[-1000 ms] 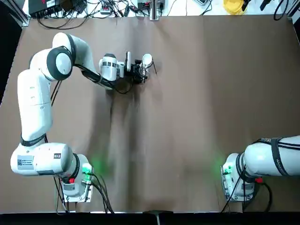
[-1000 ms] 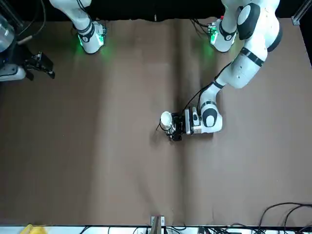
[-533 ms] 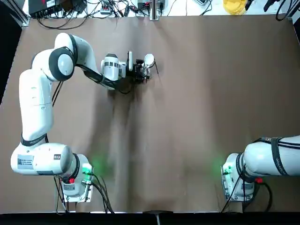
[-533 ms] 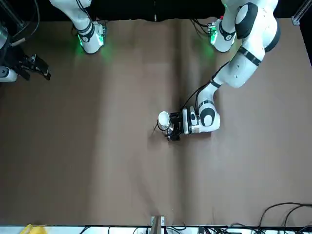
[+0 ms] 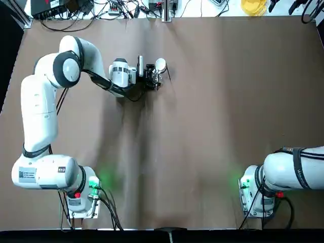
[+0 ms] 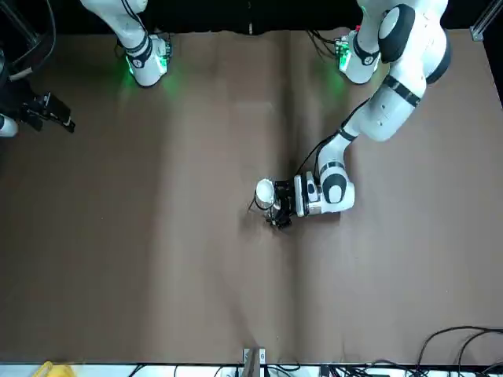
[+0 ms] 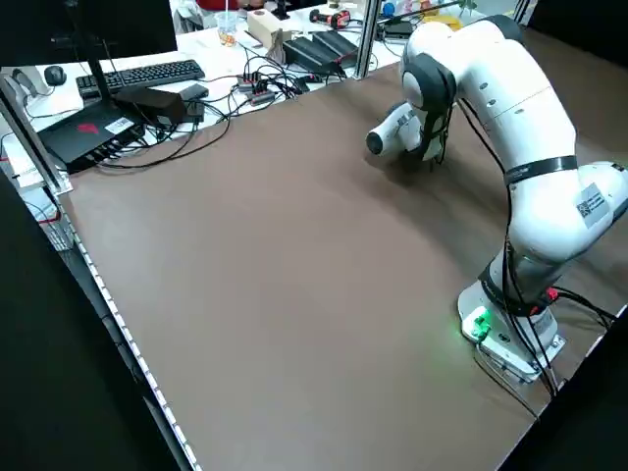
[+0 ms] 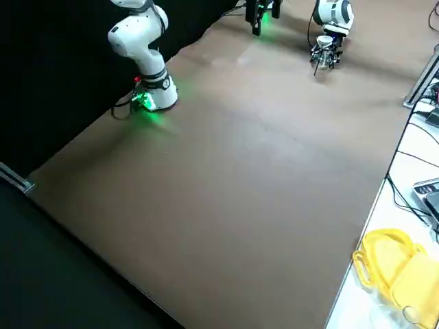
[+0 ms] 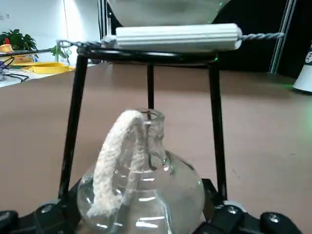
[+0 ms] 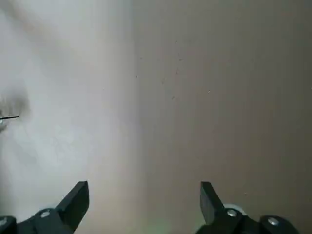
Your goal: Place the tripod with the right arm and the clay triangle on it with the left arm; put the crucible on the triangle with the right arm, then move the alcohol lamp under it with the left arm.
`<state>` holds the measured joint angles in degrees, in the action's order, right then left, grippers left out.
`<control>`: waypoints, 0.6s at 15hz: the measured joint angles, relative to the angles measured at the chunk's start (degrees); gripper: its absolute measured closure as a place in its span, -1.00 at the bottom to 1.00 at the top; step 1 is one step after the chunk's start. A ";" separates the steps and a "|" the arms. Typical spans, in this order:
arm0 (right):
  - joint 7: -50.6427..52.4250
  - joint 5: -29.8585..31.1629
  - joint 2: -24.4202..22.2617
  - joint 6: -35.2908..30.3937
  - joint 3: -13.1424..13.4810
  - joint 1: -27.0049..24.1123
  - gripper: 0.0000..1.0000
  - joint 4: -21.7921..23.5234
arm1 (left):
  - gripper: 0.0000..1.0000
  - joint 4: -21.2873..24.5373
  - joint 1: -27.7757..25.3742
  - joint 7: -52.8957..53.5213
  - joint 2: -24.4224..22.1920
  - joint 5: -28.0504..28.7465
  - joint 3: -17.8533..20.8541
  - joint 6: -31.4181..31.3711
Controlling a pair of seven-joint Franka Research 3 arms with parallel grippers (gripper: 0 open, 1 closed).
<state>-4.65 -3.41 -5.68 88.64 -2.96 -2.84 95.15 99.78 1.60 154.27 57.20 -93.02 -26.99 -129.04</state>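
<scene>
A brown matte worktop [image 5: 212,126] carries everything, with cables and a keyboard on a white bench beyond its far edge. The left claw [image 5: 153,77] lies low on that surface at the far middle, clasping the alcohol lamp [image 9: 141,190] between its fingers. In the left wrist view the lamp, a roundish clear glass bulb with glinting highlights and a thick white woven wick curling from its short neck, sits at the foot of the tripod [image 9: 146,105], between 2 of the thin black legs. A ribbed white bar of the clay triangle [image 9: 173,37], strung on twisted wire, lies across the ring, and the pale curved base of the crucible [image 5: 160,64] rests on top. The right claw [image 10: 144,204] hangs wide apart and empty over bare worktop, off at the right edge.

The lamp seems nearly under the crucible, so the last step looks close to done. The danger is the glass shoulder or a finger nudging a leg: the wire stand is light, and a knock could tip the crucible off.
</scene>
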 joint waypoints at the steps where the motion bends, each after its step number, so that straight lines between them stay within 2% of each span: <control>1: -0.02 -0.05 0.00 0.10 0.00 -0.01 -1.00 -0.01 | -1.00 -0.01 0.00 0.00 0.00 0.00 0.02 0.00; 9: -0.02 -0.06 0.00 0.40 -0.26 0.05 -1.00 -0.01 | -1.00 -0.10 -0.24 -0.06 -0.16 0.00 0.41 0.06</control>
<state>-4.67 -3.47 -5.68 89.04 -3.23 -2.79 95.14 99.69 1.36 154.21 57.04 -93.02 -26.58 -128.98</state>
